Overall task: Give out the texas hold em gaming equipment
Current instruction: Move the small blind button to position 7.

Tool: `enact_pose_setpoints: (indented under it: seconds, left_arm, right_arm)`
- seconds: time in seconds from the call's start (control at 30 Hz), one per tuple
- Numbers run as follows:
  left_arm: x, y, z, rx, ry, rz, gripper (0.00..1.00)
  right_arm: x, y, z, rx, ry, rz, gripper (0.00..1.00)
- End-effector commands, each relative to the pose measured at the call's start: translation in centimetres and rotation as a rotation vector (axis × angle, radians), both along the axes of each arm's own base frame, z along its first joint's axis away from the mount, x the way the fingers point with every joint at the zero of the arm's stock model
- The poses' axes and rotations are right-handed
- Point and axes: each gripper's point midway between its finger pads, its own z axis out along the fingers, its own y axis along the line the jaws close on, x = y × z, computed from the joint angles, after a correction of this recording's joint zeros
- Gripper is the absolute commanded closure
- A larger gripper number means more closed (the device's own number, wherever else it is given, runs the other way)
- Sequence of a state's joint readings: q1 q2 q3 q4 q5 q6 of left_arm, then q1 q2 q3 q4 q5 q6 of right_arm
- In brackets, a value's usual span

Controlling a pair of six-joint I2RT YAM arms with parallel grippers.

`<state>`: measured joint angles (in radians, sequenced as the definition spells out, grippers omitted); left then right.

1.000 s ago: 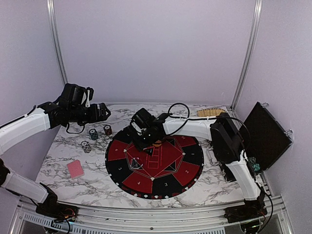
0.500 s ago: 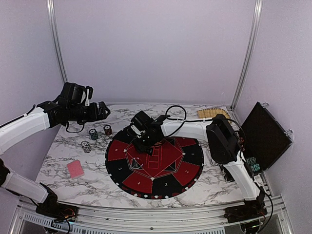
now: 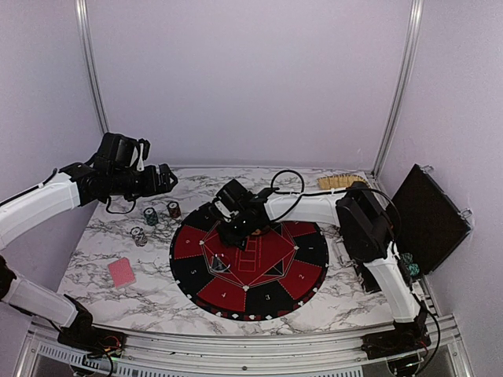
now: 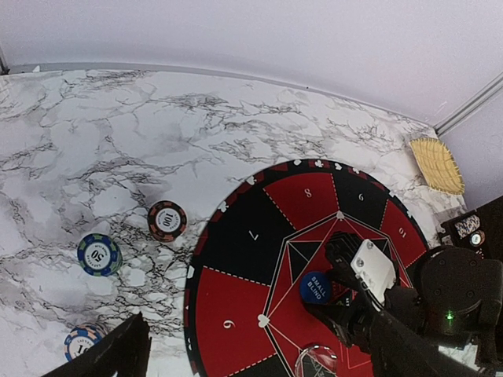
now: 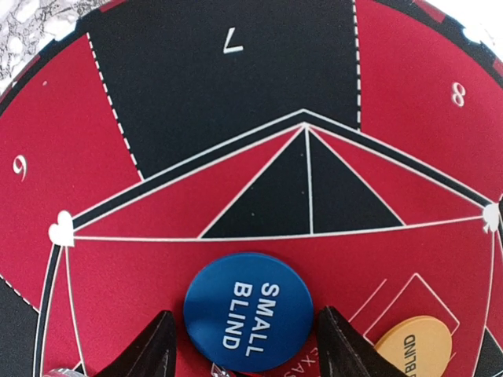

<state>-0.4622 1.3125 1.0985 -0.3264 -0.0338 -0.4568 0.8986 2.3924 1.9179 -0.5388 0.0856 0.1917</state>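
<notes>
My right gripper [image 5: 245, 339] is low over the round black-and-red mat [image 3: 267, 298]. Its open fingers stand on both sides of a blue "SMALL BLIND" button [image 5: 248, 311] with a small gap on each side. The left wrist view shows the same button [image 4: 316, 287]. An orange button [image 5: 414, 348] lies just right of it, and a clear button [image 4: 320, 363] lies nearer on the mat. Three chip stacks [image 4: 167, 221] [image 4: 99, 254] [image 4: 82, 343] stand on the marble left of the mat. A pink-red card [image 3: 122, 272] lies front left. My left gripper [image 3: 161, 179] is open and empty, raised above the chips.
An open black case [image 3: 428, 218] leans at the right edge, with more chips [image 3: 409, 267] beside it. A yellow woven piece [image 3: 339, 182] lies at the back right. The right arm's cable [image 3: 287, 177] loops over the mat's far side.
My right gripper has shifted slightly over the mat's far-left part. The left arm has barely moved.
</notes>
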Motion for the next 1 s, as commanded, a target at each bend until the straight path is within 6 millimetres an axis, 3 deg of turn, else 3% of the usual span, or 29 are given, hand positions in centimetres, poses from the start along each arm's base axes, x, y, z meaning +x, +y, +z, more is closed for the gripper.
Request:
enact_pose_setpoints:
  seconds: [0.0, 0.43, 0.7, 0.97]
  left_arm:
    - [0.1, 0.2, 0.9, -0.006, -0.006, 0.006, 0.01]
    - [0.3, 0.2, 0.6, -0.005, 0.0, 0.011, 0.01]
    - [0.3, 0.3, 0.6, -0.005, 0.0, 0.012, 0.01]
    - [0.2, 0.4, 0.6, -0.005, 0.001, 0.015, 0.01]
  right_arm:
    - [-0.5, -1.8, -1.2, -0.032, 0.054, -0.041, 0.42]
    - [0.1, -1.8, -1.8, -0.042, 0.036, -0.061, 0.53]
    - [1.8, -1.2, -1.6, -0.072, -0.02, -0.067, 0.54]
    - [1.9, -0.8, -1.7, -0.066, -0.016, -0.055, 0.54]
